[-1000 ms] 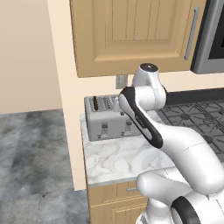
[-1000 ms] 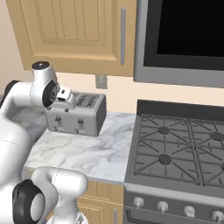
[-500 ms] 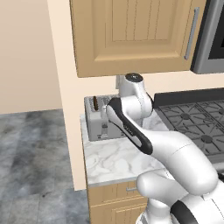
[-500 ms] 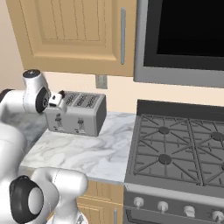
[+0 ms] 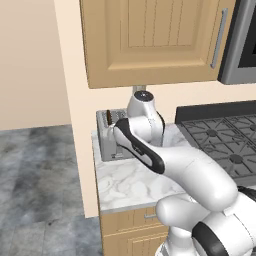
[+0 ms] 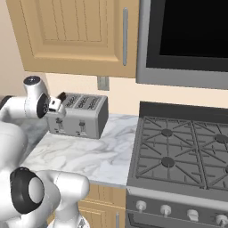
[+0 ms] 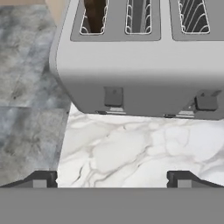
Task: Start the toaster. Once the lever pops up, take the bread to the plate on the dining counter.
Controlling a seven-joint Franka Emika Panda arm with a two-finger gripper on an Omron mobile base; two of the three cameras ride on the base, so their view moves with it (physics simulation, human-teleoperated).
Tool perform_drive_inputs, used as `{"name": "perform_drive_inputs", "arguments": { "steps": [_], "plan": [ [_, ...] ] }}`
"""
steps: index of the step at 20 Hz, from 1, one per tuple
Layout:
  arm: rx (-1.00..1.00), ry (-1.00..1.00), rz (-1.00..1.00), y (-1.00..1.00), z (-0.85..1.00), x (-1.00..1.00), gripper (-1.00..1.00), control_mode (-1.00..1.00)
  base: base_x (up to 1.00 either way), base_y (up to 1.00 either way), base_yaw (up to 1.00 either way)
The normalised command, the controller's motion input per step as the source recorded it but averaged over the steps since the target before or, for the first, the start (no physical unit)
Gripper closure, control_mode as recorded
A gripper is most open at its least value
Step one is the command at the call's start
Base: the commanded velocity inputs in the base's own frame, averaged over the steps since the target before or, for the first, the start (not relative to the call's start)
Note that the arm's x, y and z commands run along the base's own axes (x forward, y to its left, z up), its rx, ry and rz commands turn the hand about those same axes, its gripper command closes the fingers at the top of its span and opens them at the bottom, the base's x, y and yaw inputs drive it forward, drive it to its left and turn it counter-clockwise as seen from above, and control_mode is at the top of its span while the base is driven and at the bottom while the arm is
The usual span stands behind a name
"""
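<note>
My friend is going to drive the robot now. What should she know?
Gripper: open, holding nothing, hovering over the white marble worktop in front of the boxy grey metal toaster.
Thin dark brown bread slice: sitting in the toaster's end slot.
Done: arm brought up to the toaster's front.
Left: press the lever, wait for the pop, carry the bread to the plate.
</note>
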Motion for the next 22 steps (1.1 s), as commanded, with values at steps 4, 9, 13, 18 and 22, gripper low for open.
{"name": "perform_drive_inputs", "arguments": {
  "steps": [4, 9, 13, 18, 22],
  "plan": [
    [0.05, 0.0, 0.0, -0.22, 0.0, 0.21, -1.0, -1.0, 0.0, 0.0, 0.0],
    [0.05, 0.0, 0.0, -0.4, 0.0, 0.16, -1.0, -1.0, 0.0, 0.0, 0.0],
    [0.01, 0.0, 0.0, -0.24, 0.0, 0.22, -1.0, -1.0, 0.0, 0.0, 0.0],
    [-0.01, 0.0, -0.02, 0.0, -0.08, 0.16, -1.0, -1.0, 0.0, 0.0, 0.0],
    [-0.06, 0.0, -0.06, 0.0, -0.18, 0.1, -1.0, -1.0, 0.0, 0.0, 0.0]
  ]
}}
